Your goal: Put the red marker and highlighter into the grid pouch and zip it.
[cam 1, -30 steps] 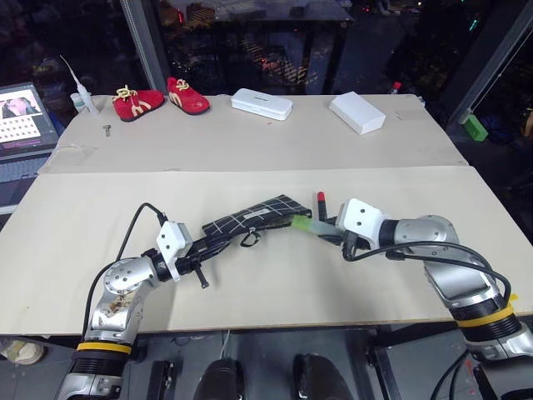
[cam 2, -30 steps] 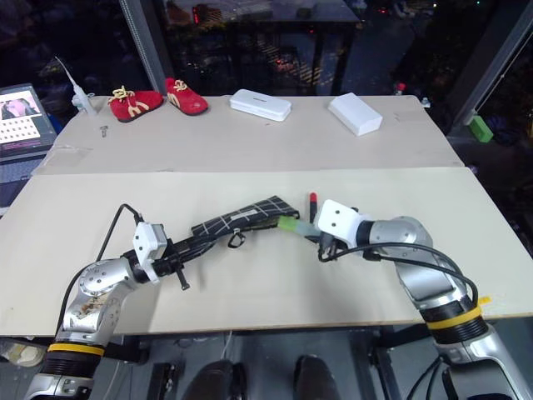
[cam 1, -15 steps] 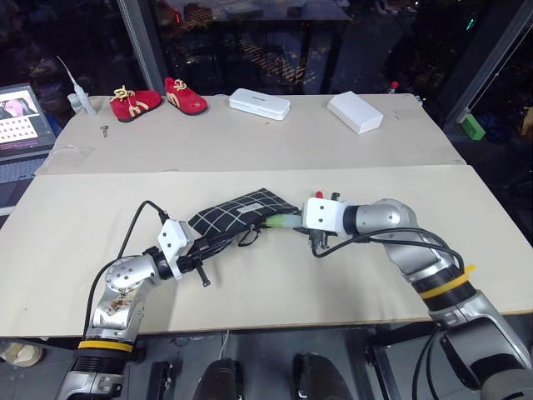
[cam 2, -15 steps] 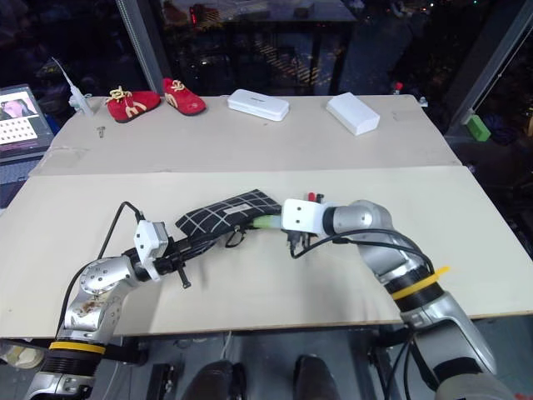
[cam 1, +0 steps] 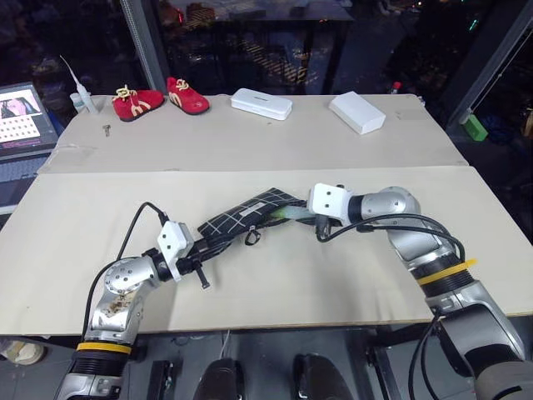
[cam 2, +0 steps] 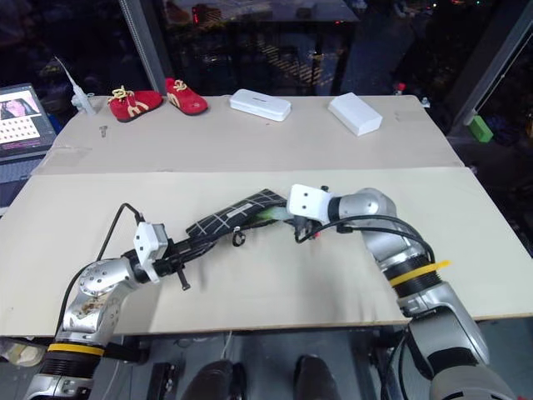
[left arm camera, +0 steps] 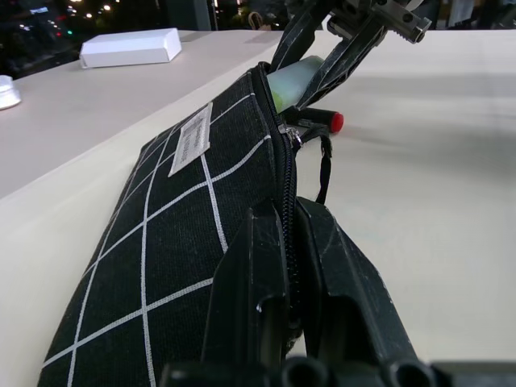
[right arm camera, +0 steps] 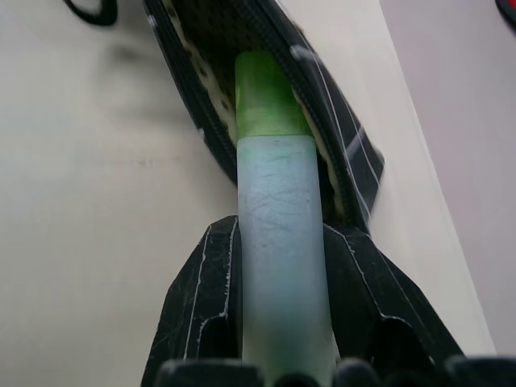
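The right gripper [right arm camera: 278, 355] is clamped on the highlighter [right arm camera: 278, 242], its green cap just inside the pouch [left arm camera: 185, 218] mouth. The left gripper [left arm camera: 294, 242] is pinched shut on the pouch's other end. The marker [left arm camera: 322, 121] lies on the table outside the pouch; pushing on could snag the lining.

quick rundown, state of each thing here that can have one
grid pouch: unzipped at its far end, near end pinched
highlighter: capped, cap end inside the pouch mouth
red marker: on the table, outside the pouch
left gripper: shut on the grid pouch
right gripper: shut on the highlighter
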Controlling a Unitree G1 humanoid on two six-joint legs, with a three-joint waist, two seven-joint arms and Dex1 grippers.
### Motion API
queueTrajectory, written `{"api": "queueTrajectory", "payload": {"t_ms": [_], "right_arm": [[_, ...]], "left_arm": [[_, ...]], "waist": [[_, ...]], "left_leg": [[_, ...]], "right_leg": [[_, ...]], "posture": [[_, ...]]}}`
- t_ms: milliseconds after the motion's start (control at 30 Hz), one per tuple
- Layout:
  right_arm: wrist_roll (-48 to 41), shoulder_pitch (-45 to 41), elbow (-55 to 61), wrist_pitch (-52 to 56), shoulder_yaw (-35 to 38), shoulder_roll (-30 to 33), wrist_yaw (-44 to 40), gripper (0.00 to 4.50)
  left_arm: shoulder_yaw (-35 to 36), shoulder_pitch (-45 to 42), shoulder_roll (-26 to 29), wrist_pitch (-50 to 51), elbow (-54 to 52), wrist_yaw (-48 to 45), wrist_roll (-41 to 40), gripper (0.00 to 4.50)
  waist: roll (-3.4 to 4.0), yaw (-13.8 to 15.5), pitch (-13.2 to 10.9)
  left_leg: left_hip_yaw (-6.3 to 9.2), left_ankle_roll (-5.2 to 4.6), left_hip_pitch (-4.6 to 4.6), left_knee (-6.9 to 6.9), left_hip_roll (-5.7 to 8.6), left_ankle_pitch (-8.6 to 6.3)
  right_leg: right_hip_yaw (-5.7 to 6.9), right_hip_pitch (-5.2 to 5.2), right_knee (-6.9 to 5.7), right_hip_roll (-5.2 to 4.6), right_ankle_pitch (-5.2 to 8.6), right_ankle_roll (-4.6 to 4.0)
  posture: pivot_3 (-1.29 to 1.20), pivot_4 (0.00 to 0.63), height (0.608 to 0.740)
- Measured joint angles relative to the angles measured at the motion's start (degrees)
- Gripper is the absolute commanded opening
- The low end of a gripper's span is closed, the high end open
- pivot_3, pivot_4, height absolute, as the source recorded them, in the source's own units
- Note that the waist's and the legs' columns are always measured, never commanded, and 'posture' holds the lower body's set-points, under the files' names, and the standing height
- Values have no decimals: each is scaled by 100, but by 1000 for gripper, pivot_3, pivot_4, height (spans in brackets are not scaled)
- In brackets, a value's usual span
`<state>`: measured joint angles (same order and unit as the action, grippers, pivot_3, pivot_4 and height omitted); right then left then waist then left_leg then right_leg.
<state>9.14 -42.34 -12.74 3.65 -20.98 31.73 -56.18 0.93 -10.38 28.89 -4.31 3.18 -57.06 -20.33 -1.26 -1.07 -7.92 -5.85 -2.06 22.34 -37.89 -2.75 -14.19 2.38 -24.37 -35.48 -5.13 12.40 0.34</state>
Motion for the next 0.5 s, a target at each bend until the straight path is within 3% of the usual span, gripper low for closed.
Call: {"api": "queueTrajectory", "payload": {"t_ms": [400, 500], "right_arm": [[918, -167, -162, -995, -653, -653, 489, 1044], [1208, -172, -285, -1649, -839, -766, 784, 1044]], "left_arm": [[0, 52, -3, 162, -66, -42, -1, 0], [0, 59, -3, 170, -96, -76, -2, 0]], "waist": [[1, 21, -1], [1, 20, -1]], "left_leg": [[-3, 7, -7, -1, 2, 4], [-5, 7, -6, -1, 3, 4]], "right_leg": [[-2, -4, -28, -4, 1, -1], [-2, -5, -28, -4, 2, -1]], "posture": [[0, 150, 740], [0, 150, 740]]}}
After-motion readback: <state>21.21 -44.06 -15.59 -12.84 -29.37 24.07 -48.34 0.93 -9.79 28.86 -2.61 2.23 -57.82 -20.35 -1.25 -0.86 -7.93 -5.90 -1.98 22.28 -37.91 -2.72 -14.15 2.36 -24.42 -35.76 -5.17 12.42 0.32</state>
